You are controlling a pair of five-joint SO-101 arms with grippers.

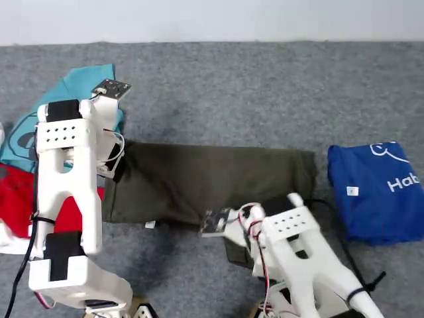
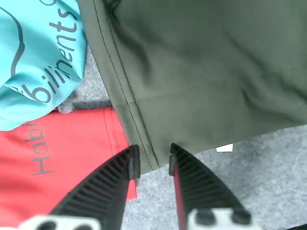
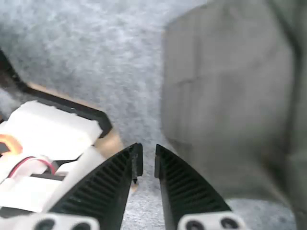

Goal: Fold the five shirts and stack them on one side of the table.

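Though creased — olive shirt (image 1: 212,182) on table (image 1: 218,93).

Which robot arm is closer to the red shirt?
Left. The left gripper sits at the green shirt's corner, right beside the red shirt. The right gripper is farther along that shirt's edge, over the grey table.

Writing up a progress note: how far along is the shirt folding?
Done: one blue shirt looks folded at the right of the table. In hand: the olive shirt lies mid-table, partly folded; the left gripper straddles its hem corner with open fingers, and the right gripper sits nearly closed by its near edge. Left: the teal shirt and red shirt lie unfolded at the left; no stack yet.
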